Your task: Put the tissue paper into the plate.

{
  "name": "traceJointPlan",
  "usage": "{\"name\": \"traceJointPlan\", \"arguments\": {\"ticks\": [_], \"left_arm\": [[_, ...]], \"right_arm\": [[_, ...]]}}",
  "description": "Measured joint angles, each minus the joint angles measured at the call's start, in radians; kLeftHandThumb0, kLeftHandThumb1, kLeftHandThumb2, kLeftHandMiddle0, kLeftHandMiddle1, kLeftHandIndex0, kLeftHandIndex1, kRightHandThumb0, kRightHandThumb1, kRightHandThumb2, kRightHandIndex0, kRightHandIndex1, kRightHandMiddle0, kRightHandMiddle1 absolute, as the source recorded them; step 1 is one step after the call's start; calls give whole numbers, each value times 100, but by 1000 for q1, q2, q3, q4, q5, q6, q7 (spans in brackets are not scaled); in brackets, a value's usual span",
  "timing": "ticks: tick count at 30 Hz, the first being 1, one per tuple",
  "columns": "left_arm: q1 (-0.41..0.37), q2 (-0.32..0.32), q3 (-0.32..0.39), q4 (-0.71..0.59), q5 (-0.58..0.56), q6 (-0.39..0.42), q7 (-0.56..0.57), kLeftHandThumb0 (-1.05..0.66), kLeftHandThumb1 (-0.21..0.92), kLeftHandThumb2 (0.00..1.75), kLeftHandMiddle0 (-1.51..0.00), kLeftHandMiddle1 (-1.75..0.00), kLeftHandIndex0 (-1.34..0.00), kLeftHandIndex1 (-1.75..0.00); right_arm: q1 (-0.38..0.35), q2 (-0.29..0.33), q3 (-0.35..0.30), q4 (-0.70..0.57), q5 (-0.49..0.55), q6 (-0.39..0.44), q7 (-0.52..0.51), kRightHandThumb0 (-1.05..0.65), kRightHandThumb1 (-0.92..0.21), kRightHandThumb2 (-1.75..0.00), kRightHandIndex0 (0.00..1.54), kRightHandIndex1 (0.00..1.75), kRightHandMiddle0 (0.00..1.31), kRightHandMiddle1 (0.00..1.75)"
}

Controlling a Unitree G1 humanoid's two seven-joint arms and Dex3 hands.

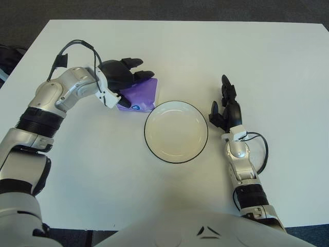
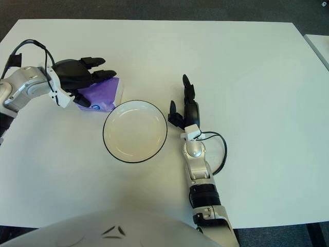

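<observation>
A purple tissue pack (image 1: 140, 96) lies on the white table (image 1: 267, 62), just up and left of the plate. The plate (image 1: 176, 131) is white with a dark rim and holds nothing. My left hand (image 1: 124, 76) rests over the left part of the pack, its black fingers open, the thumb at the pack's near edge. The pack looks to be on the table still. My right hand (image 1: 225, 107) is held above the table just right of the plate, fingers relaxed and holding nothing.
The table's far edge (image 1: 185, 20) runs along the top, with dark floor beyond. A black cable (image 1: 259, 149) loops beside my right forearm.
</observation>
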Motion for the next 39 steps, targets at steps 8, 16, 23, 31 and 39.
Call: {"name": "traceJointPlan", "arguments": {"ticks": [8, 16, 23, 31, 39], "left_arm": [[-3, -11, -4, -4, 0, 13, -18, -92, 92, 25, 0, 0, 0, 0], [-3, -14, -6, -15, -5, 15, -31, -93, 92, 13, 0, 0, 0, 0], [-6, -21, -10, -16, -30, 13, -73, -97, 92, 19, 0, 0, 0, 0], [-15, -51, -15, -6, -58, 73, -127, -98, 92, 21, 0, 0, 0, 0], [-68, -90, -77, 86, 6, 83, -84, -101, 92, 27, 0, 0, 0, 0]], "right_arm": [[2, 0, 0, -2, 1, 5, -2, -79, -92, -90, 4, 0, 0, 19], [3, 0, 0, -5, 1, 11, -4, -79, -92, -89, 4, 0, 0, 18], [3, 1, 1, -7, 0, 16, -7, -79, -92, -90, 5, 0, 0, 18], [4, 1, 3, -7, -5, 18, -16, -79, -92, -91, 4, 0, 0, 17], [6, 1, 9, -8, -21, 18, -28, -79, -92, -92, 3, 0, 0, 16]]}}
